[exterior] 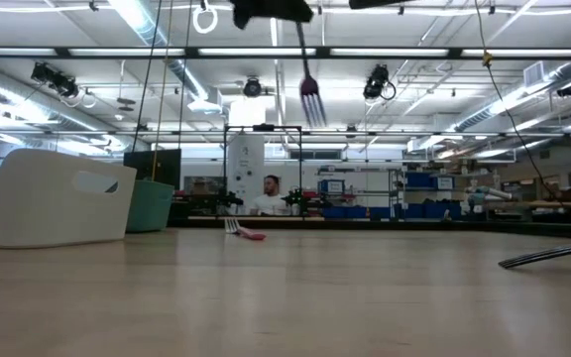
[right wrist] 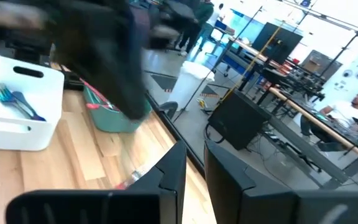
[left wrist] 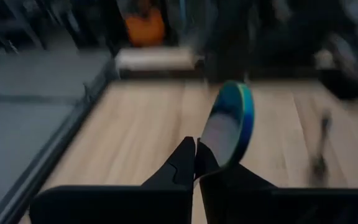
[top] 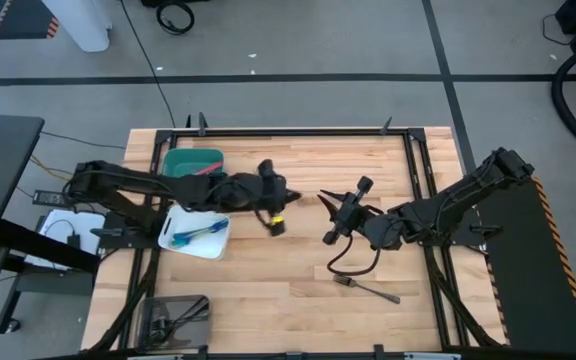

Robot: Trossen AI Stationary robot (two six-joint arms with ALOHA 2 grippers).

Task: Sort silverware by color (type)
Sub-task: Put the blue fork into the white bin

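Left gripper [top: 277,222] is pinching a blue-handled utensil [left wrist: 232,121] above the surface, fingers closed on it, right gripper [top: 334,213] is hovering part-open and empty, so I'd be carrying it level to the white bin [top: 215,246].

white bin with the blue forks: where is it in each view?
High view: white bin at left, just below the green bin.
Low view: white bin far left, green bin right behind it.
Left wrist view: not in it.
Right wrist view: white bin at left, beside the green bin.
Shared landmark: green bin.
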